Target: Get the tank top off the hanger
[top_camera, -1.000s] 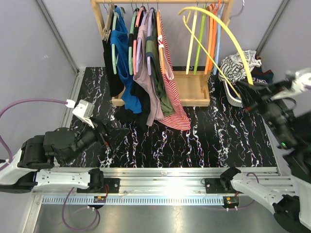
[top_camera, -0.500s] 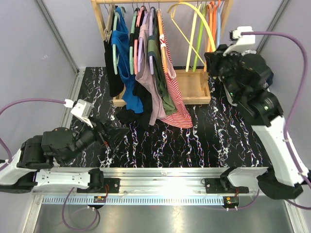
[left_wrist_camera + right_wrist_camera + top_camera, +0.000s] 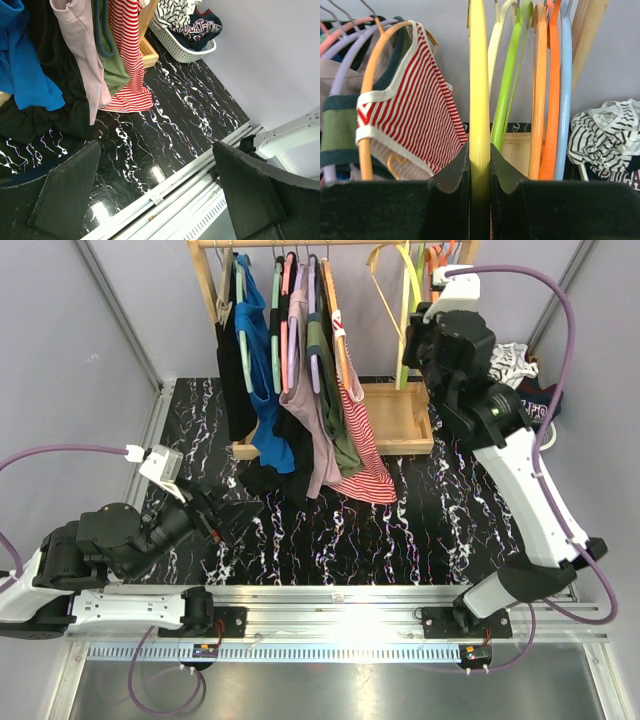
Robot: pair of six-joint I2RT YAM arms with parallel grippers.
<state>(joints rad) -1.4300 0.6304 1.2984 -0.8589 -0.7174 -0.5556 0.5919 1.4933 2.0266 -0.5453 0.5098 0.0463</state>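
Observation:
Several tank tops hang on a wooden rack [image 3: 395, 430]. The rightmost is a red-and-white striped tank top [image 3: 362, 455] on an orange hanger [image 3: 366, 105]; it also shows in the left wrist view [image 3: 127, 50]. My right gripper [image 3: 480, 160] is shut on an empty yellow hanger [image 3: 479, 75] and holds it up at the rail, between the striped top and the empty green, orange and blue hangers [image 3: 540, 100]. In the top view that gripper [image 3: 413, 305] is high at the rack's right end. My left gripper [image 3: 155, 147] is open and empty, high over the table's front left [image 3: 235, 515].
A white basket [image 3: 175, 47] with striped and dark clothes [image 3: 512, 362] stands right of the rack, behind my right arm. Blue, black, pink and green tops [image 3: 290, 390] fill the rack's left half. A metal rail [image 3: 350, 595] runs along the table's near edge.
My right arm has swung from the far right up to the rack, carrying the yellow hanger in among the empty hangers at the rail. My left arm has barely moved.

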